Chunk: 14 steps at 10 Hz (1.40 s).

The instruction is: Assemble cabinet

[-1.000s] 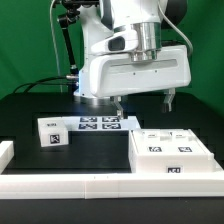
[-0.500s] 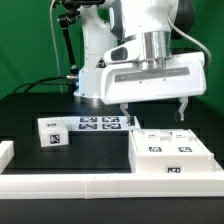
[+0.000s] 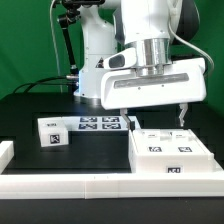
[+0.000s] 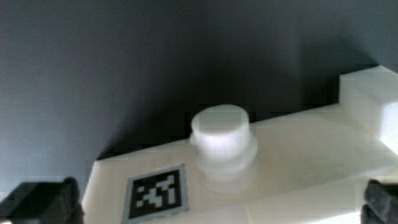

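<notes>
The cabinet is a white blocky box with black-and-white tags, lying at the exterior view's right on the black table. My gripper hangs just above its far edge, open wide and empty, with one fingertip beyond the box's left corner and the other over its right side. In the wrist view the cabinet fills the lower part, with a round white knob and a tag between my two dark fingers.
A small white block with tags stands at the exterior view's left. The marker board lies behind it by the robot base. A long white rail runs along the front edge, with a white piece at far left.
The arm has moved toward the exterior view's right and come down a little, so the open gripper now hangs over the cabinet's far edge. The parts on the table have not moved.
</notes>
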Each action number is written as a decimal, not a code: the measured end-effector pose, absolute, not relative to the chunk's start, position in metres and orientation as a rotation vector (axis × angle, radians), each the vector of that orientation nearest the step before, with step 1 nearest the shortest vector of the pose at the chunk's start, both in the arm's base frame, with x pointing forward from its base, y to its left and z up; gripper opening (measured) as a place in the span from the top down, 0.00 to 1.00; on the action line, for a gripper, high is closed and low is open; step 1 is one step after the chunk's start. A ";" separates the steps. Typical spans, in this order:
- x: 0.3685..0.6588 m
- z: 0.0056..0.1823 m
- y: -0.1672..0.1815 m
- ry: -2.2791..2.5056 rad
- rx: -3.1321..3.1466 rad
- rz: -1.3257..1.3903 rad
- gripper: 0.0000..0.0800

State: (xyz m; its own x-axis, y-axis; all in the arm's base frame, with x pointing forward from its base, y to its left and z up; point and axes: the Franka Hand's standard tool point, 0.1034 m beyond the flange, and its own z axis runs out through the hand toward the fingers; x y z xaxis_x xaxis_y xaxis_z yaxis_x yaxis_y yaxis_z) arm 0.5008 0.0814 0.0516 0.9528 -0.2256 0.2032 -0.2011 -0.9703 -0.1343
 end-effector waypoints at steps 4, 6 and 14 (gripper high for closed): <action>0.499 0.033 0.083 0.141 -3.026 -0.306 0.00; 0.498 0.026 0.087 0.124 -3.027 -0.300 0.00; 0.493 0.006 0.084 0.103 -3.032 -0.337 0.00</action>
State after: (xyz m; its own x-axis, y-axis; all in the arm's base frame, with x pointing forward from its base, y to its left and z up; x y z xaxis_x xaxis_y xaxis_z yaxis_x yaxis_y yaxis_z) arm 0.4930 0.0835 0.0061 0.9735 -0.0767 0.2156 -0.0571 -0.9937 -0.0961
